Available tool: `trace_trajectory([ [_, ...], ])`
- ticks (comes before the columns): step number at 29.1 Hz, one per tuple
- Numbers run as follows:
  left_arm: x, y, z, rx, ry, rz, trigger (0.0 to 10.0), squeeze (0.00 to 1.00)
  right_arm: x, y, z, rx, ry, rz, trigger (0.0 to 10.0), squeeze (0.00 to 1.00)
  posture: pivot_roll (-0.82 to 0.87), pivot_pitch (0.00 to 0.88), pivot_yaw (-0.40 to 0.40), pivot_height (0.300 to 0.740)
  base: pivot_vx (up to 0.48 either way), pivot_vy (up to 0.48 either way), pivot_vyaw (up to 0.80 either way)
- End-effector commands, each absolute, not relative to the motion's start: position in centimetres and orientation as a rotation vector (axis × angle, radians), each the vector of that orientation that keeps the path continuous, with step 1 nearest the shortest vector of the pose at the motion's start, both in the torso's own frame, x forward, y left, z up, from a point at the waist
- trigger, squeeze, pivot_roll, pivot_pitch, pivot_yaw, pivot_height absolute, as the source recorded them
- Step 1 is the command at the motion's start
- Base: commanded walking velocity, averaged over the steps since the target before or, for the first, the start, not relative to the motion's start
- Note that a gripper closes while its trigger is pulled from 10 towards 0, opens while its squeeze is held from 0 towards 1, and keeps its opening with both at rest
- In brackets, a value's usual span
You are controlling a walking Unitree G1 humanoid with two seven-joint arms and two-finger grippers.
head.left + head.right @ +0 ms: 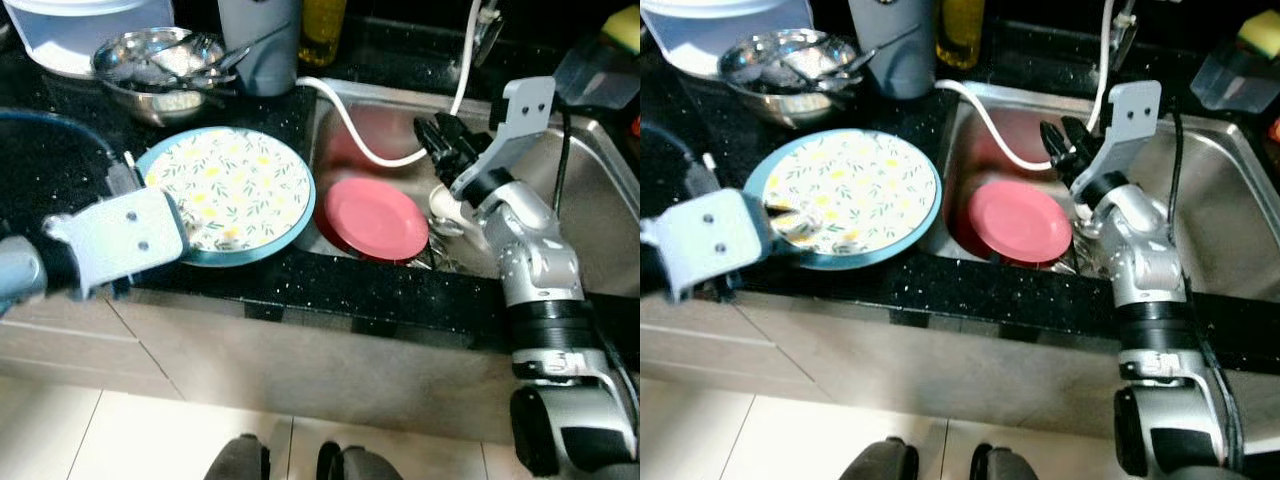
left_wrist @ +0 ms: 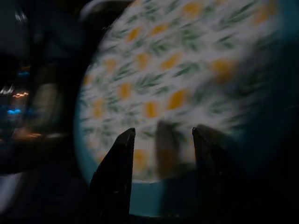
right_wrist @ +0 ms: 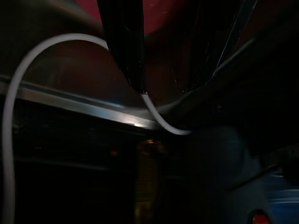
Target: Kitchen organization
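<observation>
You see a floral plate [image 1: 232, 190] w/ teal rim, lying on the black counter [image 1: 60, 150] just left of the sink [image 1: 590, 200], the left gripper [image 2: 161, 140] fingers above it. A pink plate [image 1: 376, 217] leans inside the sink.

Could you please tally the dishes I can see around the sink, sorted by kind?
Floral plates: 1, on the counter
Red plates: 1, in the sink
Steel bowls: 1, behind the floral plate
Total: 3
</observation>
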State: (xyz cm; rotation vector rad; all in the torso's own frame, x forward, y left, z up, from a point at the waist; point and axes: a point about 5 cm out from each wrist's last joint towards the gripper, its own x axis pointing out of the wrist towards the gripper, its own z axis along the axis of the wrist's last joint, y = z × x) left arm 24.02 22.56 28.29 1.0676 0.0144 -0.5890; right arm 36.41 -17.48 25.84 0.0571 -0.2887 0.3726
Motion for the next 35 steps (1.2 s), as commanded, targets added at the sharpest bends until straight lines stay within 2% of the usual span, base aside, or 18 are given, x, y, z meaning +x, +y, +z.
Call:
trace_trajectory([
  [1,24.6,22.7,28.3,1.155,0.008,-0.548,10.0,0.0,36.4,-17.5,25.9,0.056,-0.284,0.375,10.0,0.0,0.32,0.09,-0.12,0.74,0.0,0.0,0.0],
  [4,25.8,23.1,28.1,1.119,-0.018,-0.486,10.0,0.0,36.2,-17.3,26.1,0.066,-0.294,0.373,10.0,0.0,0.31,0.085,-0.117,0.74,0.0,0.0,0.0],
  [9,27.7,23.2,27.8,0.852,-0.066,-0.418,10.0,0.0,35.8,-16.6,26.0,0.084,-0.301,0.386,10.0,0.0,0.3,0.082,-0.117,0.74,0.0,0.0,0.0],
  [12,28.2,23.0,27.9,0.789,-0.08,-0.413,10.0,0.0,35.8,-16.3,26.1,0.085,-0.303,0.392,10.0,0.0,0.3,0.082,-0.117,0.74,0.0,0.0,0.0],
  [13,28.7,22.8,27.8,0.692,-0.086,-0.414,10.0,0.0,35.7,-16.1,26.2,0.087,-0.306,0.397,10.0,0.0,0.3,0.082,-0.117,0.74,0.0,0.0,0.0],
  [14,28.7,22.8,27.8,0.692,-0.086,-0.414,10.0,0.0,35.7,-16.1,26.2,0.087,-0.306,0.397,10.0,0.0,0.3,0.082,-0.117,0.74,0.0,0.0,0.0],
  [15,29.2,22.4,27.7,0.606,-0.096,-0.422,10.0,0.0,35.7,-15.9,26.3,0.088,-0.308,0.401,10.0,0.0,0.29,0.074,-0.113,0.74,0.0,0.0,0.0],
  [16,29.7,22.2,27.6,0.444,-0.071,-0.43,10.0,0.0,35.7,-15.9,26.3,0.087,-0.31,0.406,10.0,0.0,0.28,0.07,-0.106,0.74,0.0,0.0,0.0],
  [18,29.7,22.2,27.6,0.444,-0.071,-0.43,10.0,0.0,35.7,-15.9,26.3,0.087,-0.31,0.406,10.0,0.0,0.28,0.07,-0.106,0.74,0.0,0.0,0.0],
  [22,29.3,23.2,26.9,0.309,0.029,-0.372,10.0,0.0,35.5,-16.1,26.3,0.086,-0.312,0.403,10.0,0.0,0.27,0.066,-0.091,0.74,0.0,0.0,0.0],
  [27,26.9,25.2,21.3,0.195,0.283,-0.224,10.0,0.0,35.3,-16.1,26.2,0.102,-0.31,0.398,10.0,0.0,0.29,0.061,-0.097,0.74,0.0,0.0,0.0],
  [29,26.9,25.2,21.3,0.195,0.283,-0.224,10.0,0.0,35.3,-16.1,26.2,0.102,-0.31,0.398,10.0,0.0,0.29,0.061,-0.097,0.74,0.0,0.0,0.0],
  [35,27.3,24.7,19.6,0.123,0.346,-0.192,10.0,0.0,35.5,-13.9,27.4,0.126,-0.343,0.48,10.0,0.0,0.3,0.06,-0.113,0.74,0.0,0.0,0.0],
])
